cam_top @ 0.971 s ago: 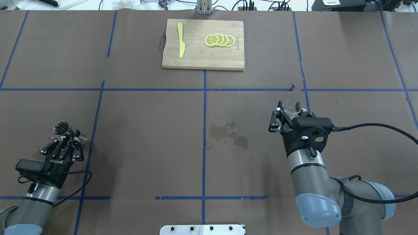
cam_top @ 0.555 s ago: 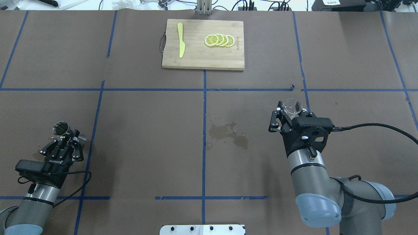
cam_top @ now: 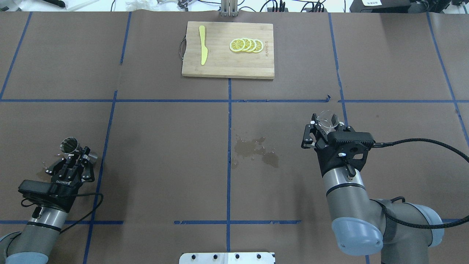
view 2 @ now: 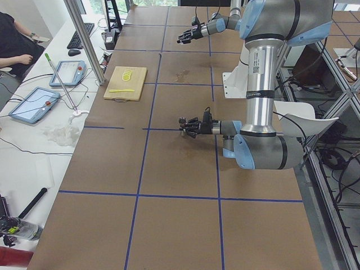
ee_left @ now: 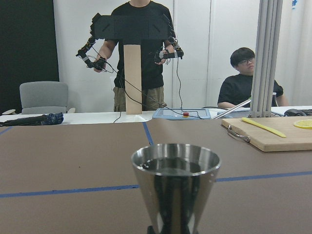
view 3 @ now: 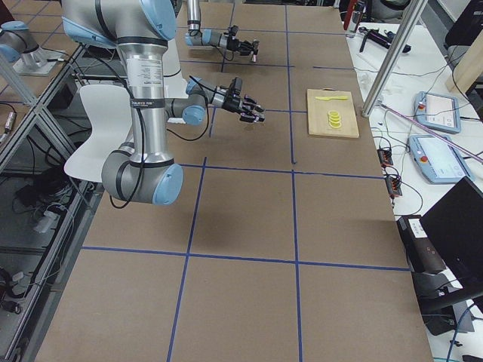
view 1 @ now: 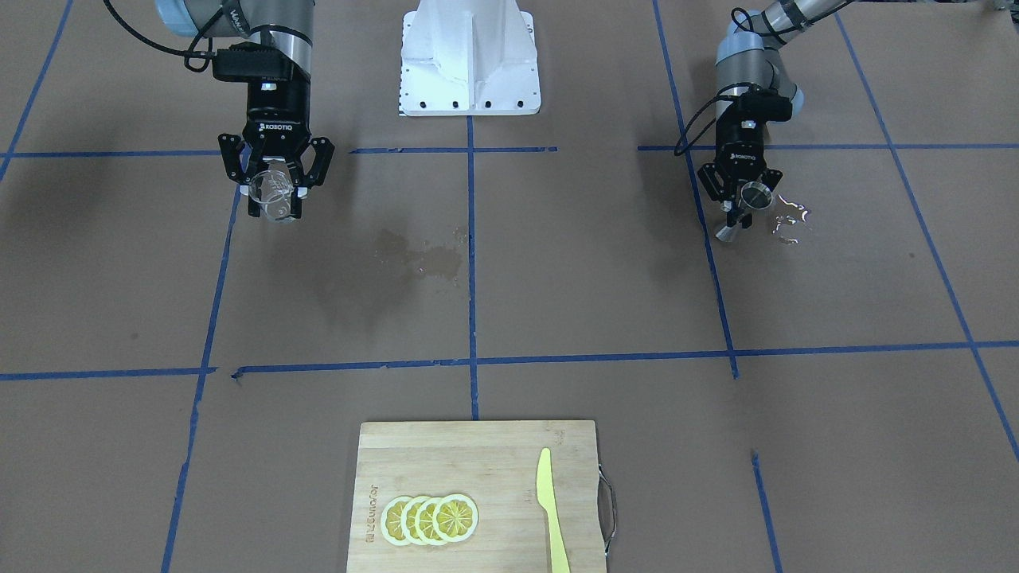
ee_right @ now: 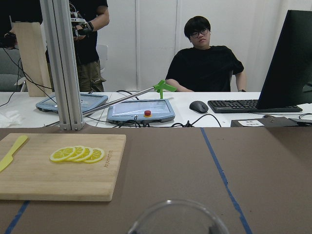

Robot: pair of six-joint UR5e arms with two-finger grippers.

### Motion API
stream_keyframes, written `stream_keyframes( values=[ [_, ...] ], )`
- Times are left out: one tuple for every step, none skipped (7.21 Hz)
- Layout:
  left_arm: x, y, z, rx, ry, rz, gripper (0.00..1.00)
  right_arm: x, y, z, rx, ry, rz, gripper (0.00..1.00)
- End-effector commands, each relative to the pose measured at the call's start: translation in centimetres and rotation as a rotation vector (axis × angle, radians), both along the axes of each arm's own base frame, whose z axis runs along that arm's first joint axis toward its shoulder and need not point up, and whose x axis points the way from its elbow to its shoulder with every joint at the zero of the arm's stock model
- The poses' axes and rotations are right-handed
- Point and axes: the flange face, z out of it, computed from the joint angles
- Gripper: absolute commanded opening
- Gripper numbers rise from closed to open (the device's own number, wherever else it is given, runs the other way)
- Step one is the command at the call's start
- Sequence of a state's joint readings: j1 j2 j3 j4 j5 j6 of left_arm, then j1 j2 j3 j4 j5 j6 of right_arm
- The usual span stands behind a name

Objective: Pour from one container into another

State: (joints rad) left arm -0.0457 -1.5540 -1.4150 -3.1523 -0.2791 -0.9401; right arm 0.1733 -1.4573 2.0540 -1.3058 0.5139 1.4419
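Left gripper: fingers clenched on the narrow waist of the steel jigger, low over the near left part of the table. The left wrist view shows the jigger upright, its mouth up and its inside dark and reflective; whether there is liquid in it I cannot tell. I also cannot tell whether its base touches the table. Bright water droplets lie on the brown paper just beside it.

Right gripper: grasping the clear glass cup between both fingers, lifted off the surface on the right side, mouth up. Only the cup's rim shows at the bottom of the right wrist view.

The two vessels are well apart. Between them, near the centre line, is a dark wet stain.

At the far edge is a wooden cutting board with a yellow knife and a row of lemon slices.
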Motion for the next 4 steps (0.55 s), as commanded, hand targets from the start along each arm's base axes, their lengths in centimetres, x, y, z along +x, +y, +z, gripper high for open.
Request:
stream_keyframes(
  values=[
    [0.17,0.05,0.17,0.0,-0.004,0.001,0.24,0.0,0.0,0.0,0.0,0.0,0.0,0.0],
    [0.46,0.03,-0.03,0.0,0.001,0.0,0.27,-0.04,-0.01,0.08,0.0,0.003,0.0,0.0],
    [0.63,0.02,-0.23,0.001,0.005,-0.002,0.3,-0.04,-0.01,0.08,0.0,0.003,0.0,0.0],
    [0.66,0.02,-0.1,0.0,0.003,0.0,0.37,-0.04,-0.01,0.06,0.0,0.001,0.0,0.0]
  ],
)
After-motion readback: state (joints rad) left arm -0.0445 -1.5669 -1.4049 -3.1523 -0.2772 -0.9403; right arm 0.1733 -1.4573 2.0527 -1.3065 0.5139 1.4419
